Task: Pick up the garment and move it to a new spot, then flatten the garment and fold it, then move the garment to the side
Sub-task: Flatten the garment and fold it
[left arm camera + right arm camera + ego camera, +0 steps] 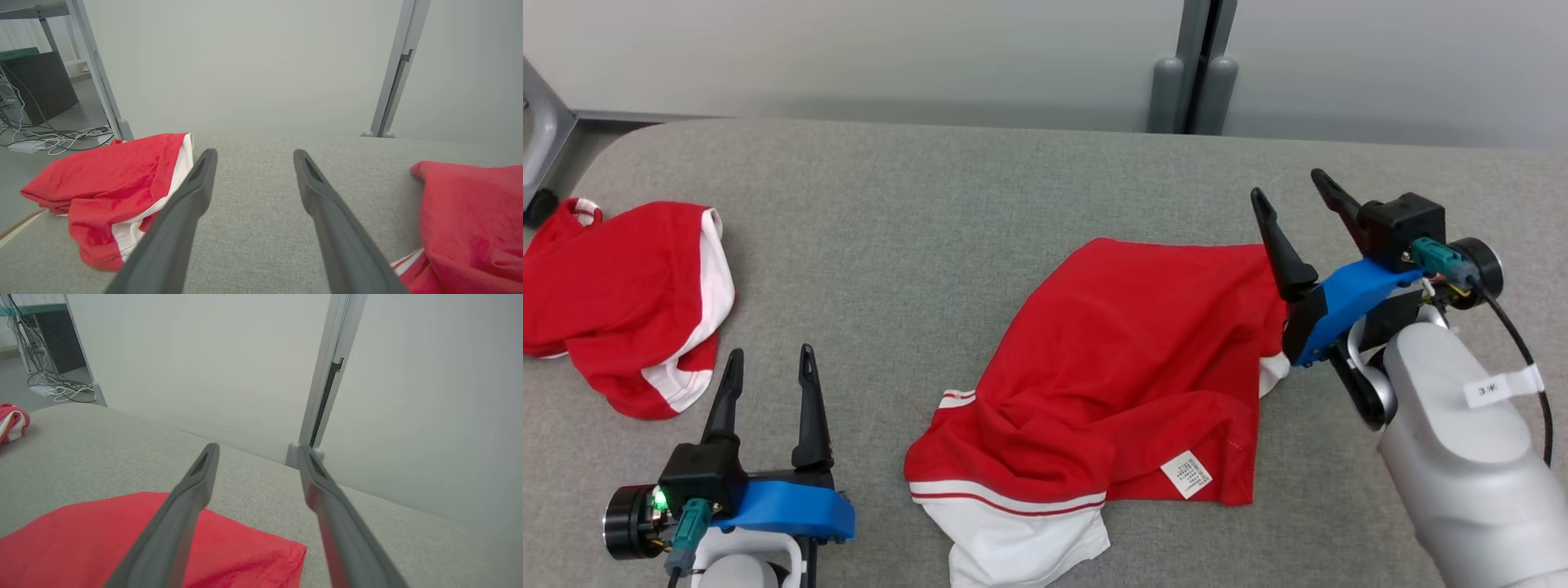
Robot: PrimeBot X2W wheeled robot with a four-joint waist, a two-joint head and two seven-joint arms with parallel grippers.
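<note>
My right hand (1287,186) hangs open and empty at the far right corner of the shirt (1127,367). Its two fingers are spread and point away from me, the left one over the red cloth and the right one over bare table (931,188). Neither finger touches the cloth. The shirt lies crumpled in the middle of the table, left of that hand and nearer to me, with its white part bunched at the near edge and a white label (1186,474) facing up. My left hand (771,357) is released too and holds nothing. It is over bare table at the near left, between the shirt on its right and a red top (621,302) heaped on its left, apart from both
</note>
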